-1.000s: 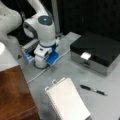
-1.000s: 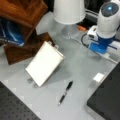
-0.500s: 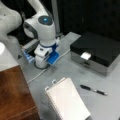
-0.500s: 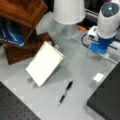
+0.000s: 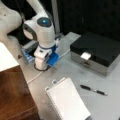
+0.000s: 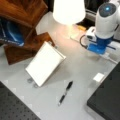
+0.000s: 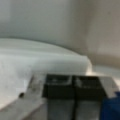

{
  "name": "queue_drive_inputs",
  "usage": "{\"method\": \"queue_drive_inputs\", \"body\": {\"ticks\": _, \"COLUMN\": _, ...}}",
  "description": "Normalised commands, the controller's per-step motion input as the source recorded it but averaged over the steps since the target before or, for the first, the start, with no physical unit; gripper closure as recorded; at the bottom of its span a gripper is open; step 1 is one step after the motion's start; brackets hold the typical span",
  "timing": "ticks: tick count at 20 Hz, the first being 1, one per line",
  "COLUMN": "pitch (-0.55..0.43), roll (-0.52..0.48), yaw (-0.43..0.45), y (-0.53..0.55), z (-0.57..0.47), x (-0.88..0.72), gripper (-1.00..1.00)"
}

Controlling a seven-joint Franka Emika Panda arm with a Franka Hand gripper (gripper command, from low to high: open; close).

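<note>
In the wrist view my gripper (image 7: 74,86) shows two black fingertips pressed together with nothing between them, facing a pale curved surface close ahead. In both front views the white arm (image 5: 42,27) (image 6: 107,17) is folded down over the table. Its white hand and a blue part (image 5: 53,58) (image 6: 97,46) sit low, just above the grey tabletop. The fingers themselves are hidden in those views. Nearest to the hand are a grey and blue block (image 5: 28,51) and a thin cable (image 5: 37,75) on the table.
A white spiral notebook (image 5: 67,100) (image 6: 45,62) and a black pen (image 5: 93,90) (image 6: 65,92) lie on the table. A black box with a silver side (image 5: 96,52) (image 6: 107,100) carries a white tag. A white lamp shade (image 6: 68,10) and wooden shelves (image 6: 22,15) stand nearby.
</note>
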Motion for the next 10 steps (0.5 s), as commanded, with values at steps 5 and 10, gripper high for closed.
{"method": "queue_drive_inputs", "body": {"ticks": 5, "pitch": -0.425, "roll": 0.166, "yaw": -0.064, "y": -0.07, "z": -0.34, "x": -0.73, "gripper": 1.00}}
{"method": "queue_drive_inputs", "body": {"ticks": 10, "pitch": -0.383, "roll": 0.135, "yaw": -0.091, "y": -0.04, "z": -0.19, "x": -0.72, "gripper": 1.00}}
